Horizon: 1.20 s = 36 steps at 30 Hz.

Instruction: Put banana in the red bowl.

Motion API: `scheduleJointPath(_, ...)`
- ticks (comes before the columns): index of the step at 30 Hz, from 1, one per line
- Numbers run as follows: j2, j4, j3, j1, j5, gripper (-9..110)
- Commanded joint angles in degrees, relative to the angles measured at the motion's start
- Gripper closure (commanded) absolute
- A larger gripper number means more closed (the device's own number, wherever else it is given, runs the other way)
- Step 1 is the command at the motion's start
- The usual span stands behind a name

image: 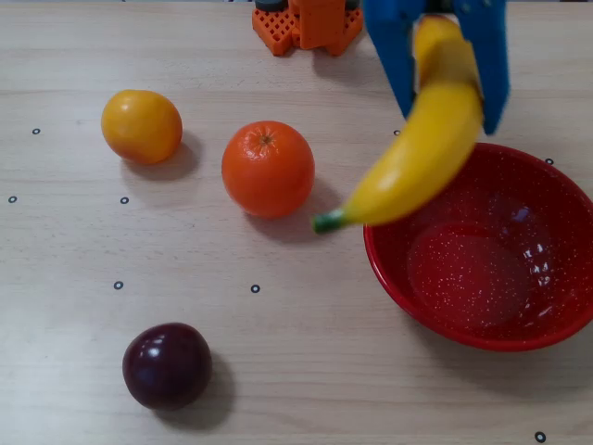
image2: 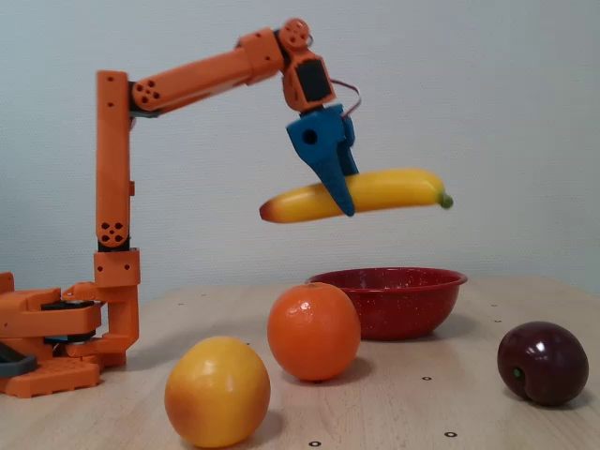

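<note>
The yellow banana [image: 422, 158] is held in the air by my blue gripper [image: 449, 102], which is shut on its middle. In the overhead view its green tip points down-left, just past the red bowl's left rim. In the fixed view the banana [image2: 384, 192] hangs nearly level, well above the table, with the gripper [image2: 345, 192] clamped around it and the orange-red tip at left. The red speckled bowl [image: 491, 250] sits at the right of the overhead view and holds nothing; it also shows in the fixed view [image2: 389, 300] below the banana.
An orange [image: 268, 169] lies just left of the bowl. A yellow-orange round fruit [image: 142, 126] is at far left and a dark plum [image: 167, 365] at front left. The orange arm base [image: 306, 23] stands at the back edge.
</note>
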Motion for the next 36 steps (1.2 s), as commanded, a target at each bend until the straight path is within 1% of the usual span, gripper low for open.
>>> scheduleJointPath(1, 2.3, 0.1, -7.6, -1.8, 0.4, 102)
scheduleJointPath(13, -6.2, 0.2, -11.8, -7.0, -0.3, 102)
scheduleJointPath(26, -17.1, -1.9, -17.4, -7.7, -3.1, 102)
scheduleJointPath(36, -19.3, -3.1, -17.1, -7.6, -8.0, 102)
